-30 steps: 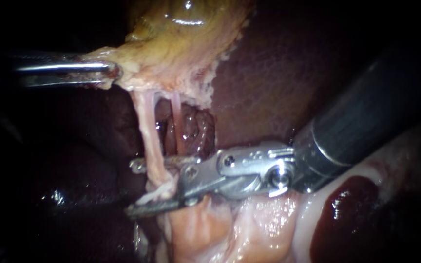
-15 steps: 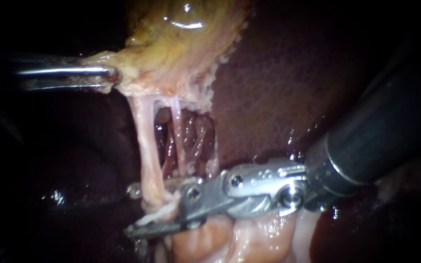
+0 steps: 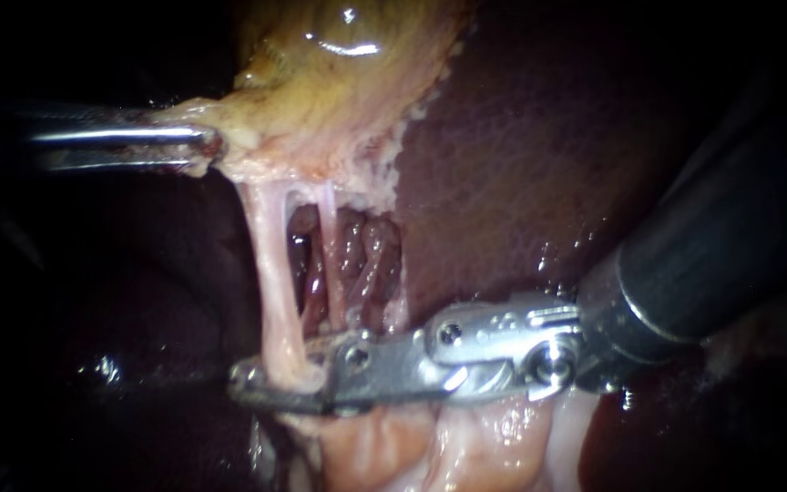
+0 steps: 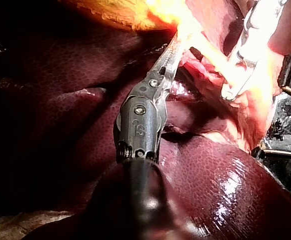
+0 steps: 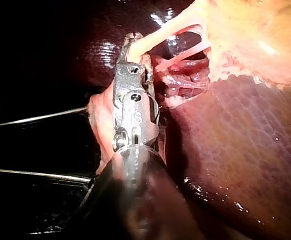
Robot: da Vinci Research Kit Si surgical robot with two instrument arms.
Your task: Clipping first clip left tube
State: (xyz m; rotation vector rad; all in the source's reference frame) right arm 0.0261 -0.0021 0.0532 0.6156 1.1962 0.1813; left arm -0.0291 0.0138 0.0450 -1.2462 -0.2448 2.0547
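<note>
- Endoscope view: the right instrument comes in from the right, and its jaws are clamped across the left tube, one jaw on each side, right at the tube's lower end.
- The tube is a pale band stretched tight from the gallbladder down into those jaws. A thinner tube runs just beside it, outside the jaws.
- The left instrument comes in from the left. Its jaws are closed on the pale edge of the gallbladder, well above the clamped spot. The dark liver fills the background.
- Left wrist view: the left instrument points into a bright yellow patch of gallbladder. The glare there is rough, but the jaws look pinched on that tissue. The right instrument sits off to the side ahead of it, and shiny liver lies alongside the shaft.
- Right wrist view: the right instrument has its jaw tips gripping the left tube, which stretches from the jaws across to the gallbladder. The thinner tube lies just beside the jaws, not in them. The liver sits next to the shaft.
</note>
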